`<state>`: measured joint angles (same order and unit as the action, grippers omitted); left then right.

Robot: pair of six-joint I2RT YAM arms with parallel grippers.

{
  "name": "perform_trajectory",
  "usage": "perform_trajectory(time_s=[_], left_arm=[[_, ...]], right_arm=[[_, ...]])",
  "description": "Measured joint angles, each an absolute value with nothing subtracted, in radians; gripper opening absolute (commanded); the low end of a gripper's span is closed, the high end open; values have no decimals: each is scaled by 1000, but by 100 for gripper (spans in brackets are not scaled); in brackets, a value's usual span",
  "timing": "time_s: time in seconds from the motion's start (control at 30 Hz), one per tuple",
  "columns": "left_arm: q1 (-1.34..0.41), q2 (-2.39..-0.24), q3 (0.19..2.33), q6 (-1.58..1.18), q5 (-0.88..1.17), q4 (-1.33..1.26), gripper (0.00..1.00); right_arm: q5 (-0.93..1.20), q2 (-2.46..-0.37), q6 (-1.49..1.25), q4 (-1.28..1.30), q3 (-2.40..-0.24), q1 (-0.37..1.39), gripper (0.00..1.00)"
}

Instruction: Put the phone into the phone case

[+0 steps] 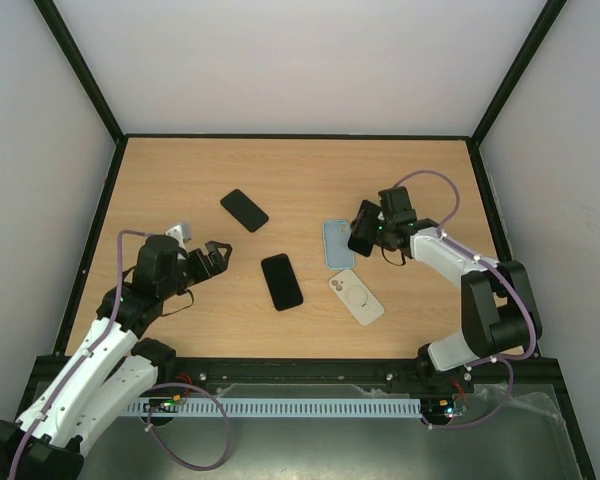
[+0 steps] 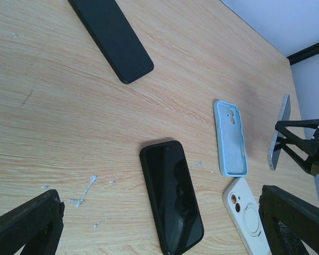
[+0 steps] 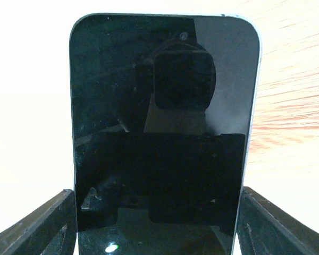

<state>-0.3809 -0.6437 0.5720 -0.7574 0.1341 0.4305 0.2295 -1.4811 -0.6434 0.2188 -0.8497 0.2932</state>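
Note:
My right gripper (image 1: 370, 228) is shut on the phone (image 1: 363, 228), its fingers (image 3: 276, 223) pressing the two long edges. The dark screen of the phone (image 3: 165, 133) fills the right wrist view. In the left wrist view the phone (image 2: 279, 133) stands on edge above the table, just right of the light blue phone case (image 2: 231, 139). That case (image 1: 338, 244) lies flat, hollow side up, directly left of the held phone. My left gripper (image 1: 215, 257) hangs open over the left of the table, with nothing between its fingers (image 2: 26, 223).
A black phone (image 1: 281, 281) lies at the table's middle, below my left wrist camera (image 2: 171, 194). Another black phone (image 1: 244, 210) lies farther back. A white case (image 1: 356, 296) with a ring on its back rests near the blue case.

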Motion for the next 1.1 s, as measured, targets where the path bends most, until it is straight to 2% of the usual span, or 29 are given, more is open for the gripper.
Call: perform_trajectory(time_s=[0.23,0.47,0.73,1.1], left_arm=[[-381,-656,571,-758,134,424,99],[-381,-656,570,-764,134,416,99],[-381,-649,554,-770,139,413,99],[-381,-633,554,-770,138,413,99]], right_arm=[[309,-1530,-508,205,-870,402,57],[297,-1575,-455,209,-919,486,57],[240,-1657,-426,205,-942,498,57],[196,-1677,-409,204,-941,498,62]])
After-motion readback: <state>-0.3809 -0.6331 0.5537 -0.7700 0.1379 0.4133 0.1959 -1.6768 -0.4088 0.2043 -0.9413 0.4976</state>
